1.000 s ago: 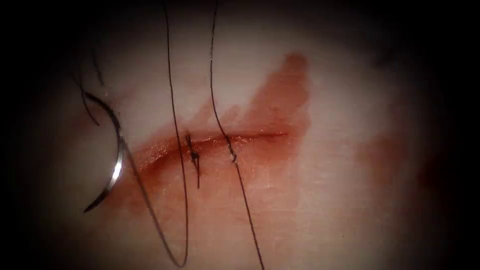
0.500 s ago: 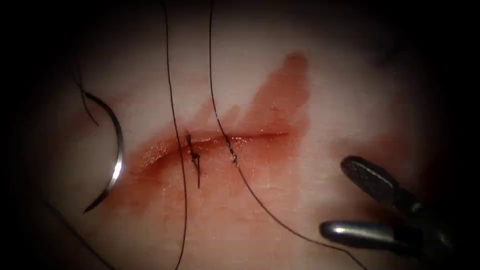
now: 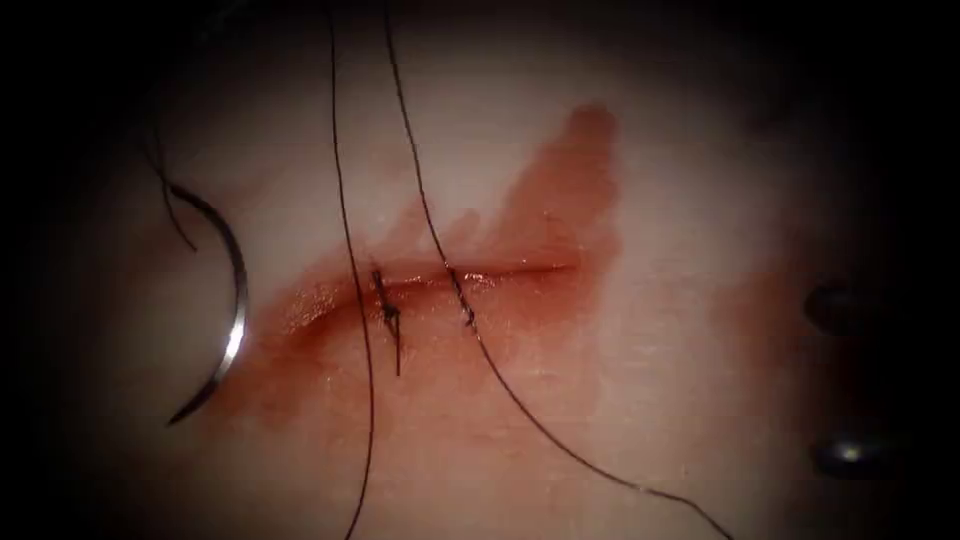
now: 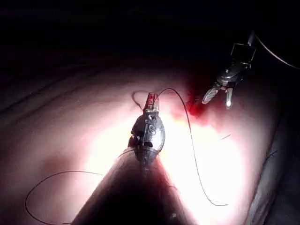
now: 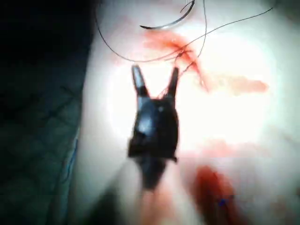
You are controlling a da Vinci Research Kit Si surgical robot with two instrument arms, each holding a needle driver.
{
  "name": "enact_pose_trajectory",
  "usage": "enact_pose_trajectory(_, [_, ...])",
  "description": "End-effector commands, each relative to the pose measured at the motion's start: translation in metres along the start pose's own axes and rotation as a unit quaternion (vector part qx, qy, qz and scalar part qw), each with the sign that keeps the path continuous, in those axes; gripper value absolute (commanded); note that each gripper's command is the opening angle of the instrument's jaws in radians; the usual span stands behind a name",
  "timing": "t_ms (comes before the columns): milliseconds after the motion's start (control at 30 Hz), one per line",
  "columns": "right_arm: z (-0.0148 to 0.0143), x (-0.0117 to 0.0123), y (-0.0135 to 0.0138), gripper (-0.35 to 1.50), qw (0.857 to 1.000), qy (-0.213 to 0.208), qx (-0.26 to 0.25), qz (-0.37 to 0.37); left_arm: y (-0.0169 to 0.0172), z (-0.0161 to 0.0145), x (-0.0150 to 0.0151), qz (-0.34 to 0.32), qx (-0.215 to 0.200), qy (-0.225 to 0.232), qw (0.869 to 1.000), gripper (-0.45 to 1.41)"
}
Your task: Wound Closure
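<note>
Curved steel needle [image 3: 228, 310] is laid free on pale tissue [image 3: 650, 200], left of the red cut [image 3: 430, 280]. Right tool [image 5: 154, 77] is spread open, empty; left tool [image 4: 151, 99] looks closed, holding black thread. Black thread [image 3: 520, 400] crosses the cut.

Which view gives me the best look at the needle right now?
The endoscope view: the needle lies free on the tissue, left of the cut, its whole curve visible, held by neither tool. The right wrist view shows part of its curve beyond the open right tool. The left wrist view doesn't make it out clearly.
</note>
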Motion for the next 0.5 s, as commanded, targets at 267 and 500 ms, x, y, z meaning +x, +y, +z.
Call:
enact_pose_trajectory(267, [0.0107, -0.0021, 0.0037, 0.17, 0.999, -0.017, 0.020, -0.032, 0.0038, -0.0019, -0.0019, -0.031, 0.012, 0.006, 0.999, -0.45])
enact_pose_trajectory(500, [0.0172, -0.0019, 0.0054, -0.35, 0.998, -0.038, 0.017, -0.042, 0.0064, -0.0018, -0.0042, -0.054, 0.032, 0.015, 0.998, -0.45])
